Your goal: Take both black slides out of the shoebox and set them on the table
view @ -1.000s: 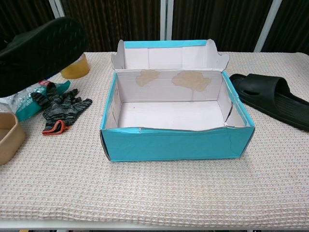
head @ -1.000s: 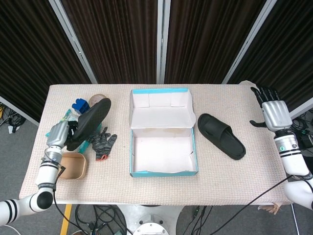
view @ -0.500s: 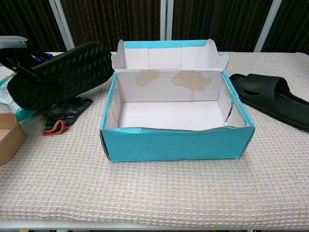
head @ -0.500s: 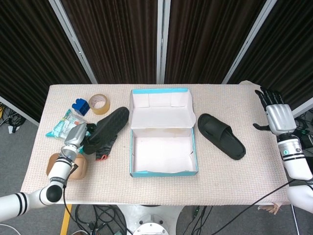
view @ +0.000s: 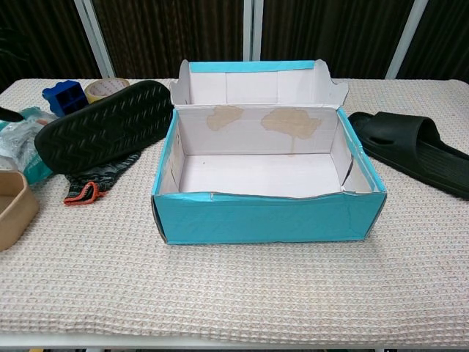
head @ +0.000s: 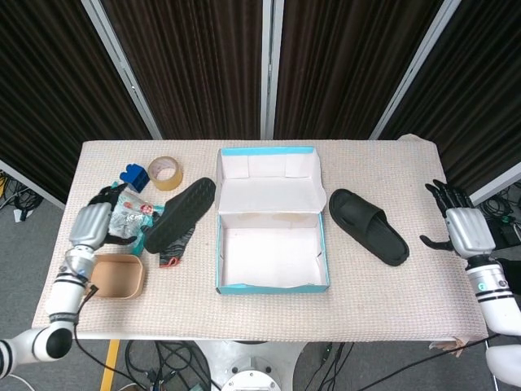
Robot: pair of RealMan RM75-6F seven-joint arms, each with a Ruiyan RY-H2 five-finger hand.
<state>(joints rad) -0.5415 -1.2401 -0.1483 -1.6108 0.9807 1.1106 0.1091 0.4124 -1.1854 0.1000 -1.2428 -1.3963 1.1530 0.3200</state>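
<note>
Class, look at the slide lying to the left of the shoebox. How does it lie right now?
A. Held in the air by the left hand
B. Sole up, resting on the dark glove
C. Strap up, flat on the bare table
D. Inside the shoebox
B: the left slide shows its treaded sole upward and lies across the dark glove, outside the shoebox, while the left hand is off it.

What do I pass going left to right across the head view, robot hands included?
Left robot hand → upside-down slide resting on the glove → open shoebox → upright slide → right robot hand, over the table's right edge. The small items at far left overlap too much to order.
</note>
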